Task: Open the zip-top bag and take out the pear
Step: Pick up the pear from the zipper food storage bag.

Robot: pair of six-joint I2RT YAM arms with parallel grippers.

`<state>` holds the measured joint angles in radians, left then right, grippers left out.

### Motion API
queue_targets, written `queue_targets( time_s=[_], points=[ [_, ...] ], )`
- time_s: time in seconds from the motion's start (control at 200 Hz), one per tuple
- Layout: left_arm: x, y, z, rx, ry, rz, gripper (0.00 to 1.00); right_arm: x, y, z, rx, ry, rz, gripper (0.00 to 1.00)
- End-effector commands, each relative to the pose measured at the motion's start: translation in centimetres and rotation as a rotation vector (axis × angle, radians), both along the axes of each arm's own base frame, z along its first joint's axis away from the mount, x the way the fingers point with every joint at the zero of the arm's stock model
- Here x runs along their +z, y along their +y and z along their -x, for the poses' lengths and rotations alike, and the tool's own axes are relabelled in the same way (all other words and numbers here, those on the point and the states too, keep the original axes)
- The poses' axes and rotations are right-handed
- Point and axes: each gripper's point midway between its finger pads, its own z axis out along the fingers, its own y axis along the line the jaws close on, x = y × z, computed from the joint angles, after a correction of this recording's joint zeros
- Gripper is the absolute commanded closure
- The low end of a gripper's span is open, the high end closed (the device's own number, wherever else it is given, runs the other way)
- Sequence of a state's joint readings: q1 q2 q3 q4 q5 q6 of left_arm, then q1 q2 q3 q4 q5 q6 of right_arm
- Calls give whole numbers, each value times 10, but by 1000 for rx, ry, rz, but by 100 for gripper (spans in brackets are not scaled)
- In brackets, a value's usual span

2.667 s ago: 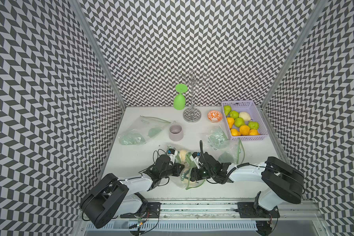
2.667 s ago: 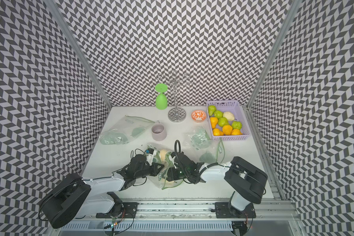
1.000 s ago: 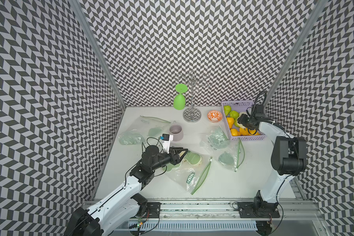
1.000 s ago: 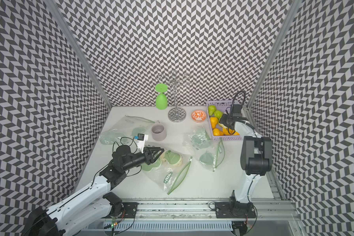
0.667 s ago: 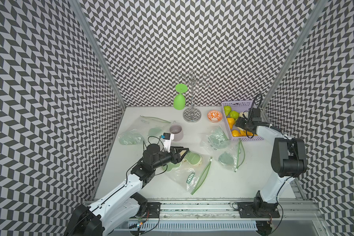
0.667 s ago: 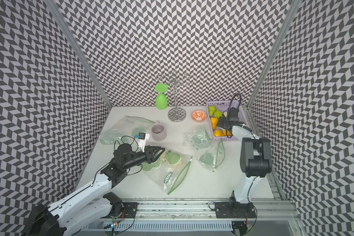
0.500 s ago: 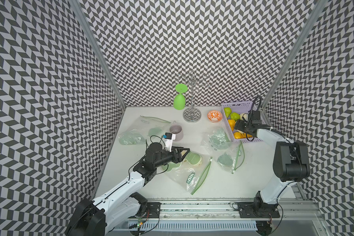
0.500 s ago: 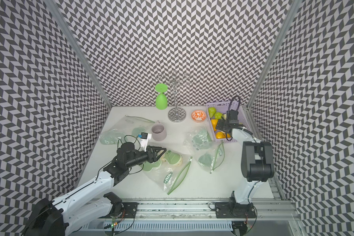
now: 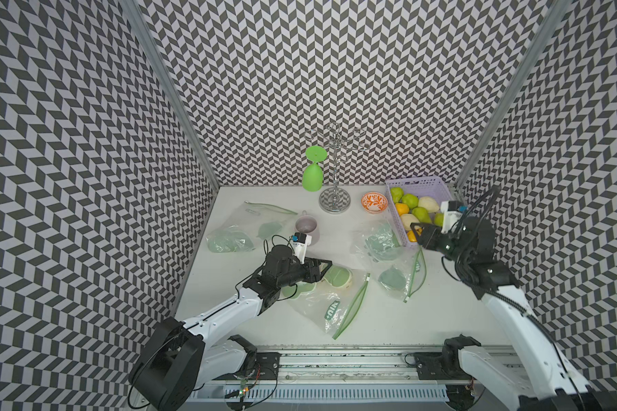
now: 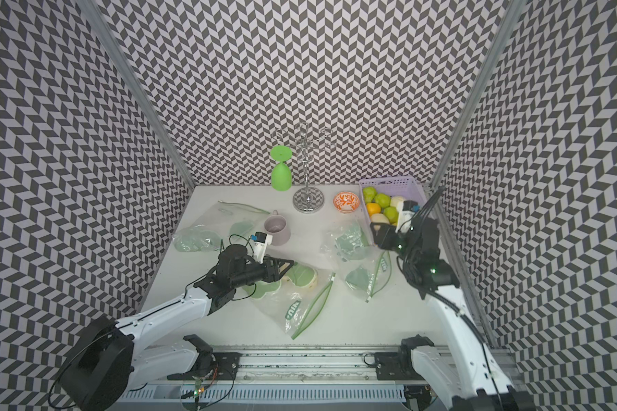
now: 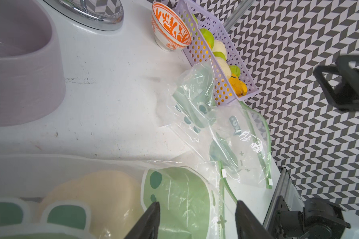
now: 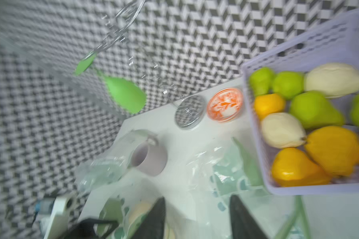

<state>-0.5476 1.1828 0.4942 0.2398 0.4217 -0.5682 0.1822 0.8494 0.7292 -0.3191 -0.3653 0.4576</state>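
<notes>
- Clear plastic bag [image 9: 321,302] lies mid-table, pale pear [image 11: 87,192] inside.
- Left gripper [image 11: 197,204]: jaws apart, empty, over that bag.
- Right gripper [image 12: 197,198]: jaws apart, empty, near the basket [image 9: 415,181].
- Mug [image 9: 309,227] stands behind the left gripper.

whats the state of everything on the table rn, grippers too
left gripper, open, over the front bag
right gripper, open, empty, by the basket
front bag, lying flat, pale pear inside
basket, upright, loaded with fruit
mug, upright, empty
bowl, upright
green glass, upside down hanging on the rack
</notes>
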Motion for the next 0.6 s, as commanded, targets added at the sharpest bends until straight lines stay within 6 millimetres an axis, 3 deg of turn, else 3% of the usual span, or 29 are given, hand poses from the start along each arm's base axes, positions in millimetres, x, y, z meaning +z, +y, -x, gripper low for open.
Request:
queue_targets(
  time_s=[0.0, 0.035, 0.145, 0.205, 0.225, 0.27, 0.461, 0.596],
  points=[
    [5, -6, -11, 0, -34, -15, 46, -44, 41, 59, 158, 152, -164, 82],
    [2, -7, -12, -2, -28, -21, 46, -55, 52, 76, 196, 172, -222, 88],
    [-6, -10, -15, 4, -20, -39, 47, -80, 79, 116, 306, 223, -325, 91],
    [-9, -12, -18, 8, -19, -47, 48, -83, 90, 127, 340, 229, -362, 91],
    [-9, -13, -20, 9, -20, -47, 49, -98, 92, 132, 339, 262, -359, 91],
    [-10, -17, -22, 4, -20, -50, 49, -104, 102, 141, 377, 276, -371, 91],
    [-13, -33, -32, -11, -7, -68, 51, -121, 138, 163, 460, 331, -332, 93],
    [-25, -41, -36, -22, 15, -89, 54, -128, 160, 164, 489, 349, -315, 93]
  ],
)
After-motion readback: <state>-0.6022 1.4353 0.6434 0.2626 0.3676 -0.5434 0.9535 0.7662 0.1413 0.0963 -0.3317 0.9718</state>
